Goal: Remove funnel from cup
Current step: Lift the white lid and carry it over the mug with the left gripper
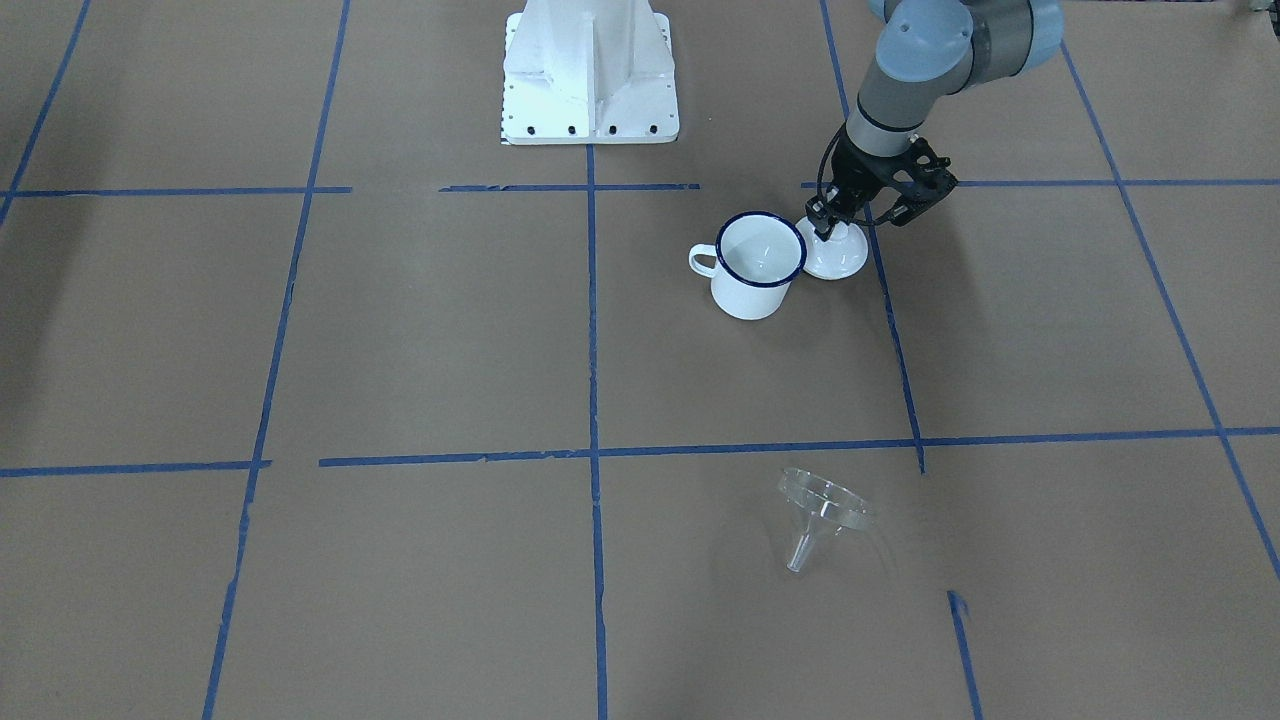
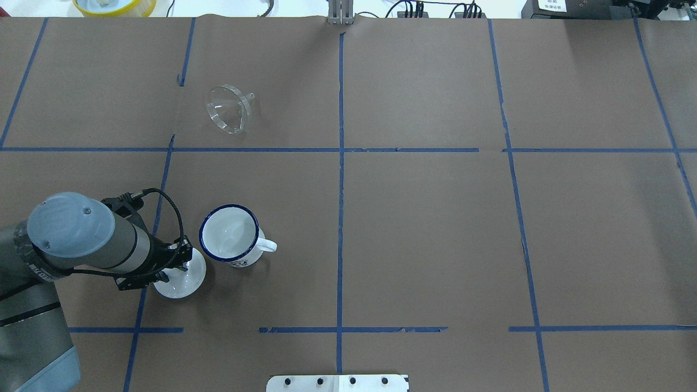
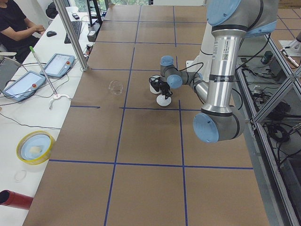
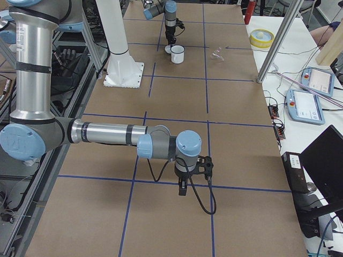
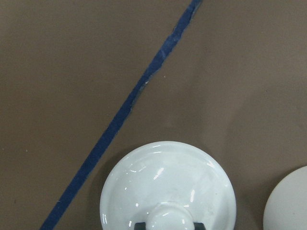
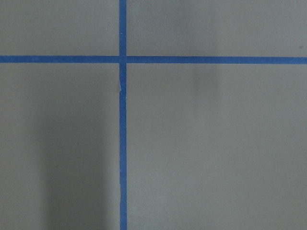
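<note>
The clear funnel (image 1: 822, 510) lies on its side on the brown paper, far from the cup and apart from both grippers; it also shows in the overhead view (image 2: 228, 108). The cup (image 1: 757, 265), a white mug with a dark blue rim, stands upright and empty (image 2: 230, 234). My left gripper (image 1: 825, 228) is right beside the cup, shut on the knob of a white domed lid (image 1: 840, 258) that rests on the table; the left wrist view shows the lid (image 5: 168, 182). My right gripper (image 4: 183, 188) hangs over bare paper far from these; it is open.
Blue tape lines (image 2: 341, 163) divide the paper into squares. The robot's white base plate (image 1: 590, 75) stands at the table's near edge. A yellow bowl (image 3: 35, 146), tablets and an operator are on the side bench beyond the table.
</note>
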Available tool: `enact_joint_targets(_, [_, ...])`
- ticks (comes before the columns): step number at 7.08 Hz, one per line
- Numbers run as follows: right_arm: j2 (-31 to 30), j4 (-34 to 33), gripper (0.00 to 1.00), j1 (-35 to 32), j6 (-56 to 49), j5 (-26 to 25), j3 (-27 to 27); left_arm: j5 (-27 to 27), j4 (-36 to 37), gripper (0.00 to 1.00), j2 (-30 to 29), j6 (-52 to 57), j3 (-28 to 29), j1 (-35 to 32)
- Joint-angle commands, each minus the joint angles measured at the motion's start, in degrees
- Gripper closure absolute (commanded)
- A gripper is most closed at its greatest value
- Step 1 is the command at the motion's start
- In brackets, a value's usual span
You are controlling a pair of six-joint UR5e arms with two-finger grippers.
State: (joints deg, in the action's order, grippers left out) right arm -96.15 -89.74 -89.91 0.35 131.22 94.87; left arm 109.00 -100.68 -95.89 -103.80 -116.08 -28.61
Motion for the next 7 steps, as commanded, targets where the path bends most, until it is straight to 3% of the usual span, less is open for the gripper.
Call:
enact_joint_targets(1, [0.00, 0.00, 0.00, 0.00, 0.00, 0.00, 0.05, -0.01, 4.67, 1.00, 0.00, 0.00, -4.48, -6.33])
enact_joint_targets(2, [0.00, 0.00, 0.00, 0.00, 0.00, 0.00, 0.05, -0.01, 11.49, 1.00, -0.35, 0.00, -9.29, -6.89])
enact_joint_targets(3, [0.00, 0.00, 0.00, 0.00, 0.00, 0.00, 0.05, -0.01, 17.13, 1.00, -4.96, 0.00, -10.39, -7.16])
enact_joint_targets(5, [0.00, 0.00, 0.00, 0.00, 0.00, 0.00, 0.05, 0.34, 29.44, 1.00, -19.36, -0.26, -7.08, -6.99])
enact_joint_targets(7, [0.00, 0.00, 0.00, 0.00, 0.00, 0.00, -0.04, 0.78, 30.11, 1.00, -22.05, -0.79, -4.44, -6.37])
